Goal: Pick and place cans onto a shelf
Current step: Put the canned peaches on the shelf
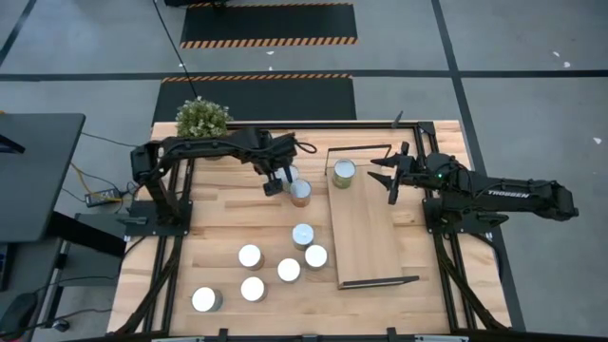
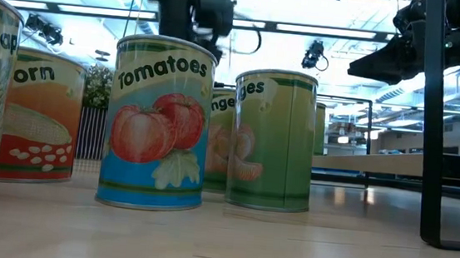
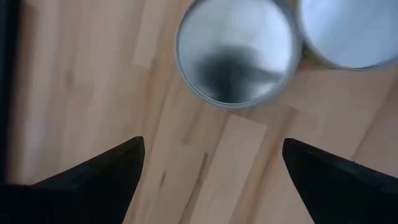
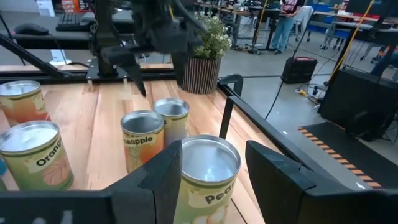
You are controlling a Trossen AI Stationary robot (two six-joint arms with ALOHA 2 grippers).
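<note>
The shelf (image 1: 366, 233) is a light-wood board with black wire frames at both short ends, lying right of the table's centre. One can (image 1: 343, 174) stands upright on its far end. My right gripper (image 1: 378, 175) is open just right of that can (image 4: 208, 171), fingers level and pointing at it, with a gap showing in the high view. My left gripper (image 1: 275, 182) is open above the tabletop, just left of two cans (image 1: 290, 174) (image 1: 300, 193). Its wrist view looks down on two silver can tops (image 3: 235, 56) beyond the open fingers (image 3: 211, 162).
Several more cans stand on their bases toward the near side of the table (image 1: 303, 235) (image 1: 250, 256) (image 1: 206, 300). They loom close in the low view (image 2: 159, 123). A potted plant (image 1: 202, 119) stands at the far left corner. The near part of the shelf board is bare.
</note>
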